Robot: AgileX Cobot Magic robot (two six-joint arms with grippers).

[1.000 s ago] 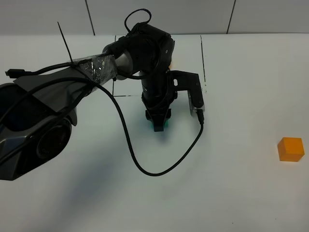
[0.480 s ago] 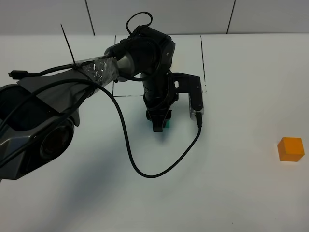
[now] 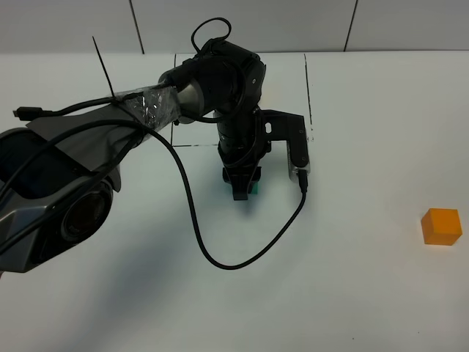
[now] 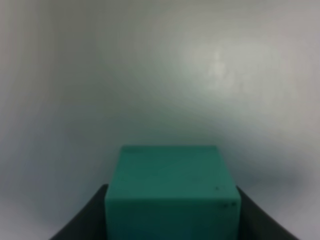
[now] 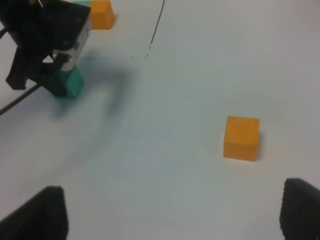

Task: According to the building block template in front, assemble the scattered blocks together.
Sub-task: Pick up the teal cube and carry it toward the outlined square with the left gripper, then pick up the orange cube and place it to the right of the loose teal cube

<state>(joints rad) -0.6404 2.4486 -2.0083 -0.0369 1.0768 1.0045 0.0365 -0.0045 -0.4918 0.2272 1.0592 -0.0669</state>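
My left gripper (image 3: 242, 189) reaches to the table's middle and is shut on the teal cube (image 3: 255, 189), which rests on the table. In the left wrist view the teal cube (image 4: 170, 190) sits between the two dark fingers (image 4: 82, 222). The right wrist view shows the teal cube (image 5: 71, 83) partly behind a finger. The loose orange cube (image 3: 441, 225) lies alone at the far right and shows in the right wrist view (image 5: 242, 137). The template's orange cube (image 5: 101, 13) peeks behind the left arm; the arm hides the template in the exterior view. My right gripper (image 5: 170, 217) is open and empty.
A thin black drawn outline (image 3: 308, 88) marks the template area at the table's back middle. A black cable (image 3: 220, 260) loops from the left arm across the table in front of the teal cube. The left arm's body (image 3: 58, 191) fills the left side.
My left gripper has shifted slightly with the teal cube, which now shows a little more beside the fingers. The orange cube has not moved.
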